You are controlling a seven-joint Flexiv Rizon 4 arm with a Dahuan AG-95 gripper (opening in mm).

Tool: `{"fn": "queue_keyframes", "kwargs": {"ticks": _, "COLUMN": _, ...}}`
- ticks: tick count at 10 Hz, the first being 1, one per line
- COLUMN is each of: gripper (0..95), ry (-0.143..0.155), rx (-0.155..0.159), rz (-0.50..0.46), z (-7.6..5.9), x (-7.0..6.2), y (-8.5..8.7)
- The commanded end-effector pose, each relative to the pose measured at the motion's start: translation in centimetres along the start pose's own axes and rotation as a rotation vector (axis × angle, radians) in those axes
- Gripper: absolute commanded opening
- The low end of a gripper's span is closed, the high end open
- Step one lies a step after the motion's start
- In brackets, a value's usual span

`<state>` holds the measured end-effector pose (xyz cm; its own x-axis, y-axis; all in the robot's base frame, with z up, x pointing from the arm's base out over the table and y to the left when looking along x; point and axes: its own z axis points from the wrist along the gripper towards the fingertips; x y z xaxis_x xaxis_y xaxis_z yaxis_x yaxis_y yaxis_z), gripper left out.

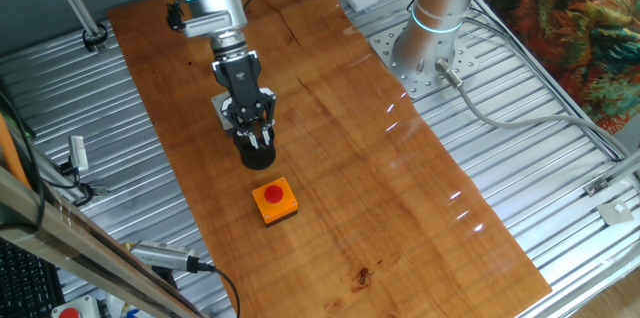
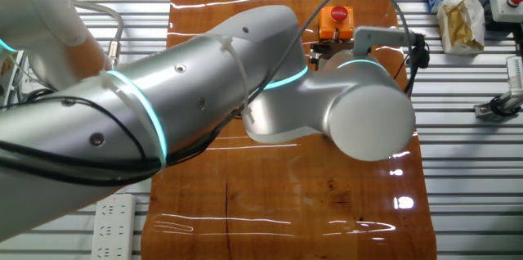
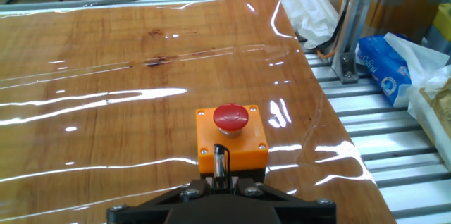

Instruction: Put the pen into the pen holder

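Note:
In one fixed view my gripper (image 1: pixel 256 134) points down at a slant, right over the pen holder (image 1: pixel 257 155), a small black cup on the wooden table. The jaws are shut on the pen (image 3: pixel 220 162), a thin dark stick with a lighter tip that shows between the fingers in the hand view. In that fixed view the pen cannot be told apart from the fingers and the cup. The cup is hidden below the hand in the hand view. In the other fixed view the arm covers the cup and part of the gripper.
An orange box with a red button (image 1: pixel 274 201) stands just in front of the cup and also shows in the hand view (image 3: pixel 231 139) and the other fixed view (image 2: pixel 336 21). A grey box (image 1: pixel 222 106) sits behind the gripper. My own arm's base (image 1: pixel 425 53) stands beside the table's right edge.

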<state>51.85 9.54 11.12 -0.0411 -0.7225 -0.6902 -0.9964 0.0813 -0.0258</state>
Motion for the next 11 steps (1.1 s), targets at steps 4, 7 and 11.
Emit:
{"fn": "queue_keyframes", "kwargs": {"ticks": 4, "gripper": 76.0, "ry": 0.117, "rx": 0.002, "rz": 0.036, "z": -0.30, "x": -0.34, "y": 0.01}}
{"fn": "queue_keyframes", "kwargs": {"ticks": 7, "gripper": 57.0, "ry": 0.297, "rx": 0.031, "rz": 0.192, "z": -0.71, "x": -0.77, "y": 0.09}}
{"fn": "queue_keyframes", "kwargs": {"ticks": 11, "gripper": 57.0, "ry": 0.536, "rx": 0.120, "rz": 0.399, "z": -0.79, "x": -0.85, "y": 0.10}}
